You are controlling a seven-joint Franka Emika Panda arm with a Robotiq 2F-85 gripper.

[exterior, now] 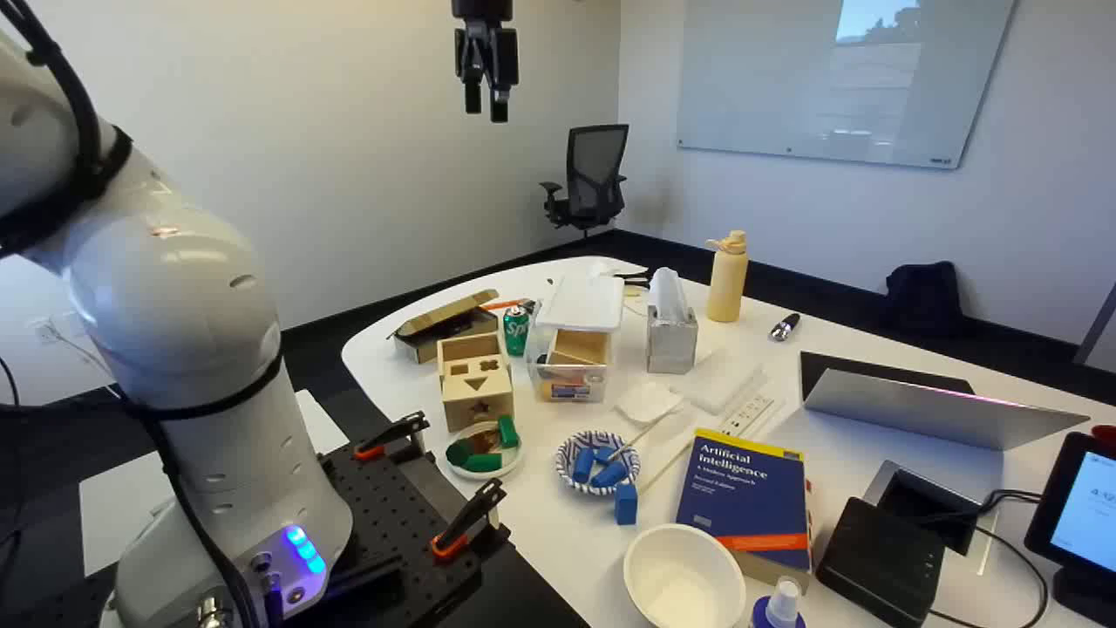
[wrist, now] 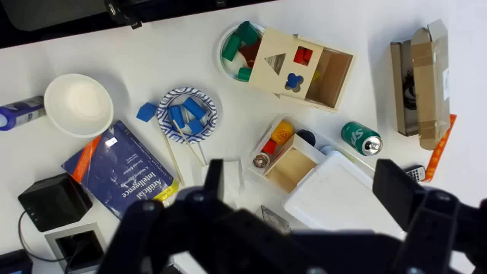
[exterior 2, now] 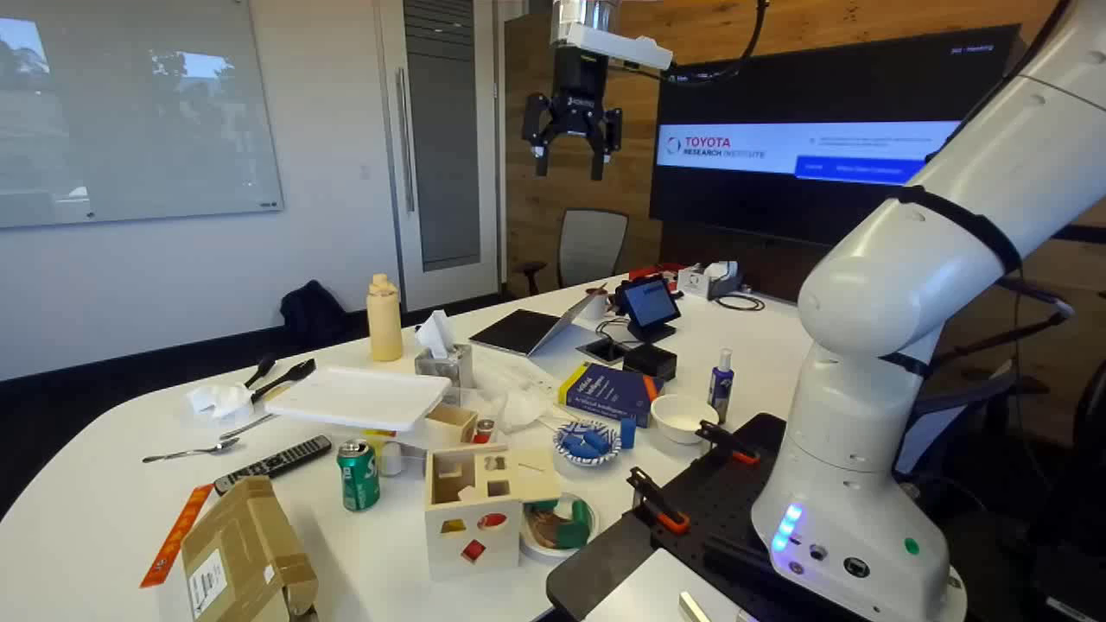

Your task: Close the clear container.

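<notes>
beyond the table (exterior: 539, 488), possible bag (exterior: 926, 301)

White table (exterior 2: 95, 510) bears clear container (exterior: 570, 382), book (exterior: 743, 493), can (exterior 2: 358, 477), perhaps plastic film (exterior 2: 523, 406)

Reads "Artificial Intelligence", "A Modern Approach" and "Second Edition" on the cover of the blue book (exterior: 745, 493), lower right of the frame in an exterior view. Says "TOYOTA RESEARCH INSTITUTE" on the wall screen (exterior 2: 812, 142), upper right in an exterior view. Spells "ROBOTIQ" in small letters on the tool (exterior 2: 568, 166), top middle. Starts with "Sp" on the green can (exterior: 516, 331), near the centre in an exterior view. Gives "4" and blurred digits on the tablet (exterior: 1090, 523), right edge. Too small to read on the white label (exterior 2: 207, 585) of the tan carton (exterior 2: 255, 527), lower left.
</notes>
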